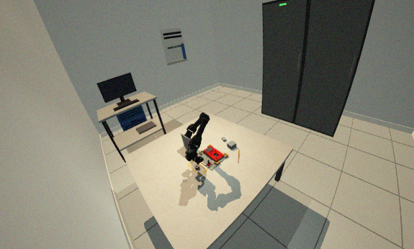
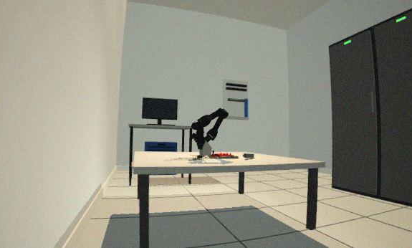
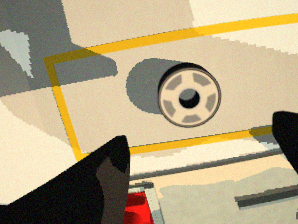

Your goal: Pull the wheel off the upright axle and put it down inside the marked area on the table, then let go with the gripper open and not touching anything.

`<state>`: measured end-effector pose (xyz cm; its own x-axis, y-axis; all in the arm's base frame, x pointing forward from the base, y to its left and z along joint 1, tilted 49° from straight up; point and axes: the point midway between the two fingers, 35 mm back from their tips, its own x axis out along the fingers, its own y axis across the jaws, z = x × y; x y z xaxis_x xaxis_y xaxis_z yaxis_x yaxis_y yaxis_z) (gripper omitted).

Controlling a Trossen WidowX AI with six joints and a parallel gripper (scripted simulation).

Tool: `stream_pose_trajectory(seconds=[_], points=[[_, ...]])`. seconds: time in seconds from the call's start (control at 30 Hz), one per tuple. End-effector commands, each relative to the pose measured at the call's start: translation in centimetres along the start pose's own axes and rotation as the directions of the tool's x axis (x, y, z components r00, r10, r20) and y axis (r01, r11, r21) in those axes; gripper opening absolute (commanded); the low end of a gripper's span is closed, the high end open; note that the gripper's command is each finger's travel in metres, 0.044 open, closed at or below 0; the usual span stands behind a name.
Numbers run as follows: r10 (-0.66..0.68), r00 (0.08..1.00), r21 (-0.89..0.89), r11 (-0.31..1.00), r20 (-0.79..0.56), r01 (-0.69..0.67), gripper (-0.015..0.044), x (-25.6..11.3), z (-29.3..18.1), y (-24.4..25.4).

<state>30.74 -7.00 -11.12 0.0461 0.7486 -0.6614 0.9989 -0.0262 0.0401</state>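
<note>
The wheel (image 1: 197, 168) (image 3: 189, 116), pale-faced with a dark rim and a centre hole, lies flat inside the yellow outline of the marked area (image 1: 201, 175) (image 3: 195, 33). My gripper (image 3: 200, 134) is open above the table, its black fingertips wide apart. In the wrist view the wheel appears just beyond the fingertips, with a visible gap to each finger. The upright axle (image 1: 209, 163) stands bare on its red base beside the marked area. The exterior view shows the gripper low over the table, too small for detail.
A red block (image 1: 213, 153) (image 3: 137, 209) with yellow corner pieces sits on a board beside the marked area. A grey box (image 1: 231, 145) (image 2: 248, 155), a smaller grey piece (image 1: 224, 139) and a thin orange strip (image 1: 238, 156) lie farther right. The arm's shadows fall across the table.
</note>
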Motion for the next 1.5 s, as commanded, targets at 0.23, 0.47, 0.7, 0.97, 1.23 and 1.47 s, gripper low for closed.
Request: stream_pose_trajectory(seconds=[0.23,0.47,0.7,0.97,1.23,1.47], points=[[-0.015,1.000,-0.003,1.000,0.002,0.015,0.0440,-5.1,-3.5,-8.3],[-0.015,1.000,-0.003,1.000,0.002,0.015,0.0440,-5.1,-3.5,-8.3],[-0.015,1.000,-0.003,1.000,0.002,0.015,0.0440,-5.1,-3.5,-8.3],[-0.015,1.000,-0.003,1.000,0.002,0.015,0.0440,-5.1,-3.5,-8.3],[-0.015,1.000,-0.003,1.000,0.002,0.015,0.0440,-5.1,-3.5,-8.3],[-0.015,1.000,-0.003,1.000,0.002,0.015,0.0440,-5.1,-3.5,-8.3]])
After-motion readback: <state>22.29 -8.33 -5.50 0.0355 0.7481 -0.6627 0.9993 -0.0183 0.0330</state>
